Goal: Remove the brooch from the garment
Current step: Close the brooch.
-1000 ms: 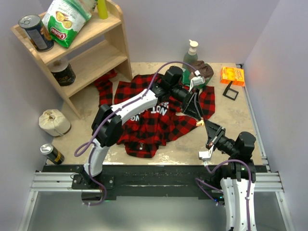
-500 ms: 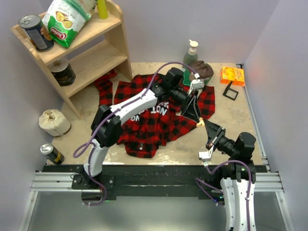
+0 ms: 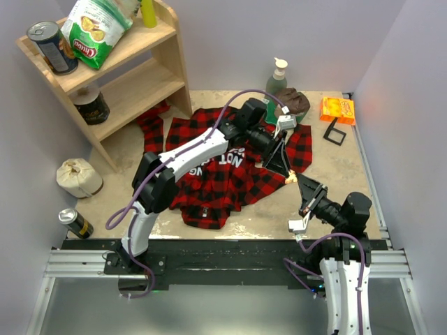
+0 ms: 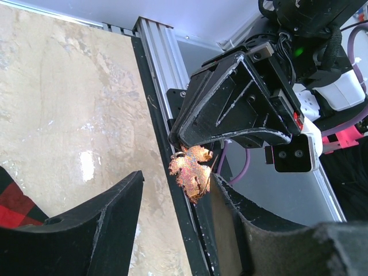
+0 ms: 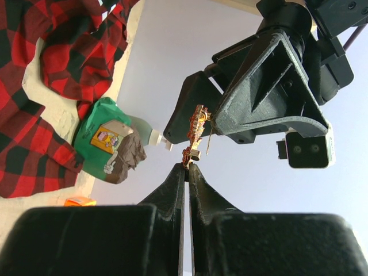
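Note:
The brooch (image 3: 291, 177), a tiny gold-tan leaf, hangs in the air off the garment. My right gripper (image 3: 298, 183) is shut on its lower end, seen in the right wrist view (image 5: 187, 167) with the brooch (image 5: 195, 133) standing above the tips. My left gripper (image 3: 279, 165) is open, its fingers on either side of the brooch (image 4: 192, 169), which rests against one finger (image 4: 241, 224). The red-and-black plaid garment (image 3: 209, 178) lies spread on the table under the left arm, and part of it shows in the right wrist view (image 5: 34, 132).
A green soap bottle (image 3: 277, 75), a brown cloth lump (image 3: 294, 102), an orange box (image 3: 337, 109) and a small black frame (image 3: 334, 134) sit at the back right. A wooden shelf (image 3: 115, 77) stands at the back left. A can (image 3: 75, 222) is at the front left.
My left gripper has shifted slightly around the brooch. The right gripper holds the brooch in the same place.

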Controlling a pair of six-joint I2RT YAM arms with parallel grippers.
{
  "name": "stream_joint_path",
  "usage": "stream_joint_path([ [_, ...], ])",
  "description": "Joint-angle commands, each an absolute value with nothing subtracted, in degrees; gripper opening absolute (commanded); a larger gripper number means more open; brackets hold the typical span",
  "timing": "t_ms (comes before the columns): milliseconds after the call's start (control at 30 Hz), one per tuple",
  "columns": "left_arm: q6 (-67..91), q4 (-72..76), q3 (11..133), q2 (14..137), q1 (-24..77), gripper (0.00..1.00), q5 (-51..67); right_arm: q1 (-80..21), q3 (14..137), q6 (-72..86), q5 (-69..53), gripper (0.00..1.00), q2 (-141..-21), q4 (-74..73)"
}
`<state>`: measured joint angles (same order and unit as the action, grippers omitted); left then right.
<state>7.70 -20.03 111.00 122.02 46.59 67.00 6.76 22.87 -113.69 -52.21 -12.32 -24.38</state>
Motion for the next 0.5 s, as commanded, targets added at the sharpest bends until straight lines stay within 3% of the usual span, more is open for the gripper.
stream_joint_path([
  [0,7.8,-19.3,113.6,122.1,46.8,0.55,67.1,6.9,23.3,-129.9,-54.0,0.00,-11.9,-22.9],
  [467,6.5,-21.2,113.6,122.1,47.4,0.54,64.9,6.9,23.5,-130.2,-54.0,0.00,-12.1,-23.1],
])
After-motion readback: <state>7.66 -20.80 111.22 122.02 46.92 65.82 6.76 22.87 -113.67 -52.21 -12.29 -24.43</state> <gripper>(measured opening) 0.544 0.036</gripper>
